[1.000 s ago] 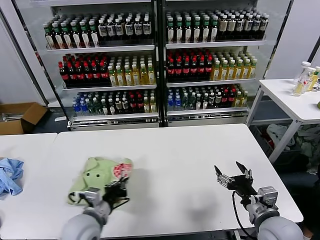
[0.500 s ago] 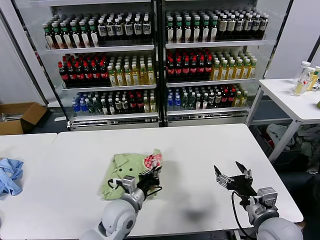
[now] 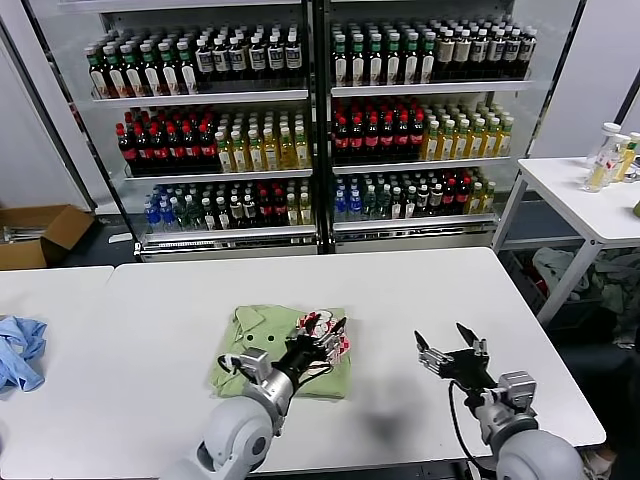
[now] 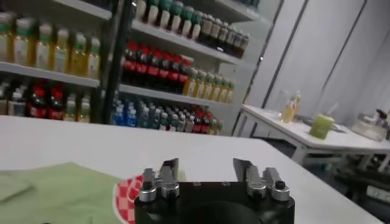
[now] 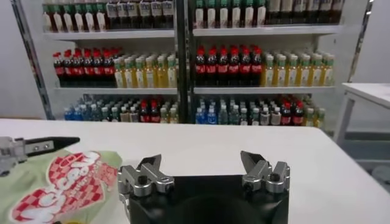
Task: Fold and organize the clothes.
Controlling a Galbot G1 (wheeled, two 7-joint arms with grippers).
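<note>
**Green shirt folded on the desk, last fold just being let go**

Light green soft cotton short-sleeved shirt [image 3: 275,350] with a collar and a red-and-white checkered print [image 3: 322,330] lies as a compact, roughly rectangular packet near the middle of the white desk [image 3: 400,290], a little to the robot's left. The collar side points to the left, and the print lies on top at the right end of the packet. To my judgement the folding is almost done: the packet is flat and its edges look tidy. What may be left is to smooth it or to move it to its place; the pictures do not show where that place is.

The left gripper [image 3: 322,335] is just over the printed end, and in the left wrist view its fingers stand apart with no cloth between them. The right gripper [image 3: 450,355] hovers over bare desk, near the shirt's right side but apart from it, jaws spread wide and empty.

A smaller light blue garment [image 3: 20,352] lies crumpled on the neighbouring desk at the far left. Behind stand glass-front shelves of bottled drinks [image 3: 310,120], a brown cardboard box [image 3: 40,232] on the floor at left, and another white table with jars [image 3: 610,155] at right.
</note>
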